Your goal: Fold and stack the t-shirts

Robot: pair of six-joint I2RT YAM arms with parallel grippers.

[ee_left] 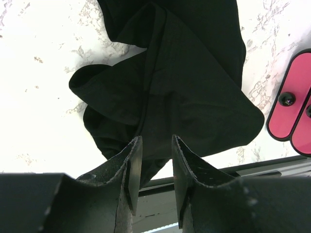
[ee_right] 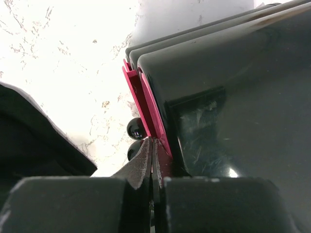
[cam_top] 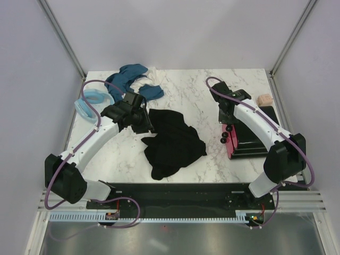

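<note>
A black t-shirt lies crumpled in the middle of the marble table; the left wrist view shows its folds. My left gripper hovers at the shirt's upper left edge. It is open, with nothing between the fingers. At the back left lie a teal-blue t-shirt, a white t-shirt and a light blue t-shirt. My right gripper is shut, and in its wrist view the right gripper has its tips against a pink panel.
A black stand with pink panels and black knobs sits at the right. A small pinkish-beige block lies behind it. A corner of the black t-shirt shows in the right wrist view. Grey walls enclose the table.
</note>
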